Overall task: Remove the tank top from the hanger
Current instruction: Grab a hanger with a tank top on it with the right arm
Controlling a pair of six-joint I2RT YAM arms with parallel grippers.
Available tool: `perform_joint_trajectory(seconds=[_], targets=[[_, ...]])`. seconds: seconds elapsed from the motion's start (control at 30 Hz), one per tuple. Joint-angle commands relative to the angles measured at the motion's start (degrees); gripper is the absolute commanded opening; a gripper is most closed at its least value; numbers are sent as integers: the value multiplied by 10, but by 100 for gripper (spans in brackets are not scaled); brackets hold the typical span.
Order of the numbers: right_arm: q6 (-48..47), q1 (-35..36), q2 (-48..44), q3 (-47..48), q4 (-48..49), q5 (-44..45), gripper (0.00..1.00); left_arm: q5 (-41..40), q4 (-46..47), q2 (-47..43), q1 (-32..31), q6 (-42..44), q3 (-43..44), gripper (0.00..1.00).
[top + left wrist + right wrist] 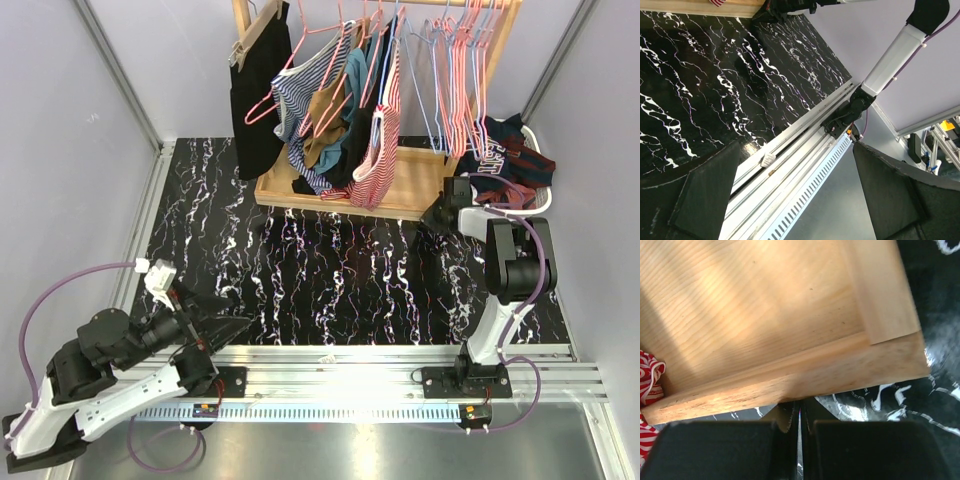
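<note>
Removal not begun, I'd say: the red-striped tank top (378, 150) hangs on the rack (241, 20) above the wooden base (420, 178), my right gripper (442, 214) clenched empty at the base's near-right corner, left gripper (228, 318) released.

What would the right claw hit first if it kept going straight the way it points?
Most likely the wooden rack base: the shut right gripper points at its front edge near the right corner, with only a sliver of black table between. How close is hard to judge.
</note>
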Motion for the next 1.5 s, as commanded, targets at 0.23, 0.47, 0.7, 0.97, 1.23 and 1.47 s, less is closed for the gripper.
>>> perform_joint_trajectory(seconds=[0.23, 0.47, 0.7, 0.97, 1.23, 1.47], targets=[[-13, -37, -10, 12, 33, -114, 0, -43, 22, 12, -3, -7, -63, 98], [-27, 32, -171, -119, 32, -147, 0, -236, 163, 43, -2, -56, -152, 80], [-22, 118, -418, -205, -65, -122, 5, -214, 298, 219, 105, -51, -157, 95], [-15, 125, -650, -218, -230, -135, 18, 58, 522, 488, 463, -124, -175, 99], [-13, 126, -767, -214, -343, -154, 17, 74, 573, 771, 479, -151, 20, 98], [-18, 126, -800, -217, -377, -156, 17, 8, 414, 917, 481, -121, 221, 99]])
